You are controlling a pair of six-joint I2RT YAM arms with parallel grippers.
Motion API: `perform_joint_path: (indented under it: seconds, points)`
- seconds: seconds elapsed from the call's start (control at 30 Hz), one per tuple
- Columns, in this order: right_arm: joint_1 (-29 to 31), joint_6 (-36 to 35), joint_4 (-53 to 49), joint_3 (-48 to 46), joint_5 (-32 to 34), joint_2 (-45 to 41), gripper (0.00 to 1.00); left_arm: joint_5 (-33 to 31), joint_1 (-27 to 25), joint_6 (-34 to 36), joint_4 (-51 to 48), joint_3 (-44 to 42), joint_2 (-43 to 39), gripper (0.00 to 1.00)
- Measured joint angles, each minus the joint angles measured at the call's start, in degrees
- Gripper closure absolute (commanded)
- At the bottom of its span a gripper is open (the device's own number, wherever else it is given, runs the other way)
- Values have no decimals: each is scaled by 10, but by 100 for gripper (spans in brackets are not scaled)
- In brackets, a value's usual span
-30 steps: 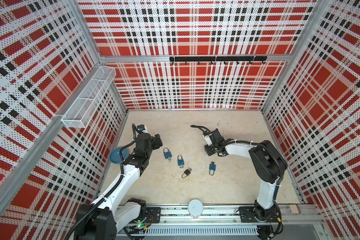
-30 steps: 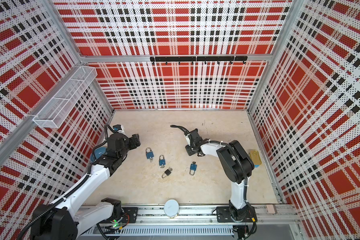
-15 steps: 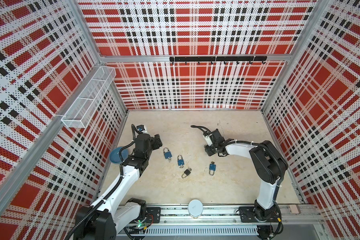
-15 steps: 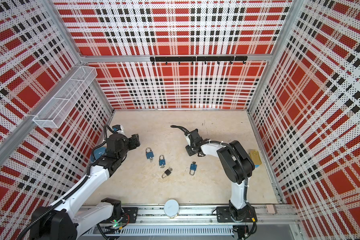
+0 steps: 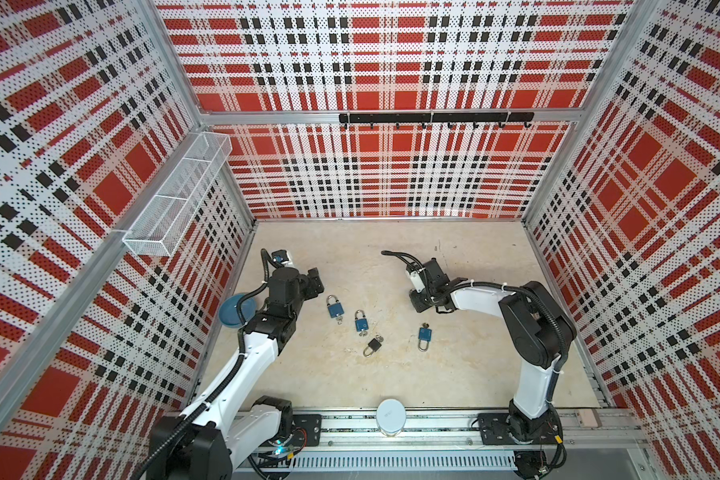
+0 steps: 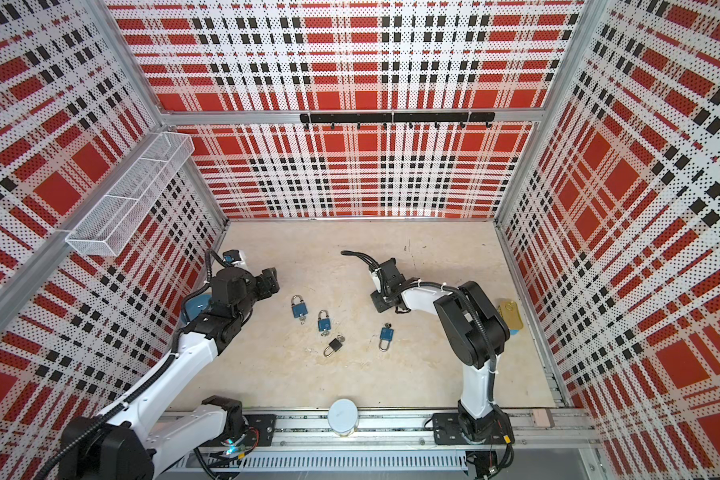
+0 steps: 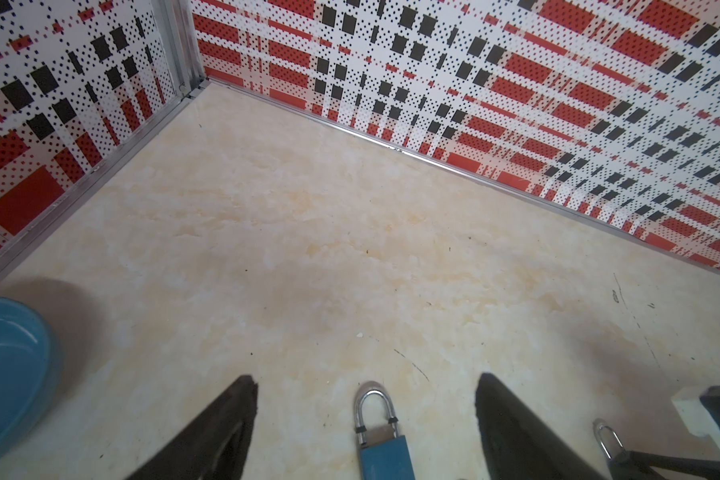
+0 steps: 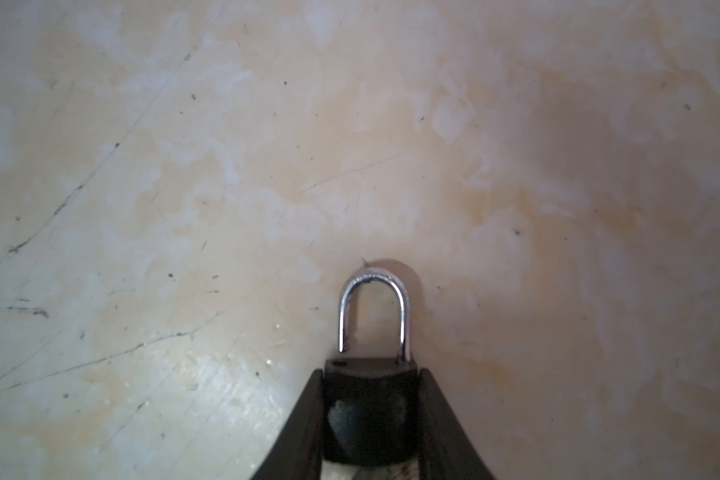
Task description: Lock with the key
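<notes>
A black padlock (image 8: pixel 368 399), matte-bodied with a polished steel shackle (image 8: pixel 373 276), sits clamped between the two dark fingers of the right gripper (image 8: pixel 371 374). It is held low over the tabletop (image 5: pixel 350 386), right of centre and toward the back; whether it touches the surface cannot be told. The top is beige, marbled and smooth, crossed by fine dark scratches. Four more padlocks lie flat on it in a loose row between the two arms: three blue padlocks (image 5: pixel 361 323) and a second black padlock (image 5: pixel 375 343), each with a rounded silver shackle. The left gripper (image 7: pixel 366 381) hangs with its jaws spread wide; the leftmost blue padlock (image 7: pixel 385 453) lies ungripped between its fingers in the left wrist view. One shallow blue bowl (image 5: pixel 230 311) rests by the left wall, and one white cylinder (image 5: pixel 390 415) stands at the front rail. Perforated plaid panels (image 5: pixel 391 62) in red, black and white enclose three sides, carrying one white wire-mesh basket (image 5: pixel 175 199) and one black hook rail (image 5: pixel 433 117).
</notes>
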Motion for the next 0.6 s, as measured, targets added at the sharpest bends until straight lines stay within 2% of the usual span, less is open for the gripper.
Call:
perform_joint_path:
  seconds: [0.4, 0.6]
  points:
    - [0, -5, -31, -8, -8, -64, 74, 22, 0, 5, -5, 0, -1, 16]
    - [2, -11, -44, -8, -21, -94, 75, 40, -11, 16, -6, 0, -1, 20]
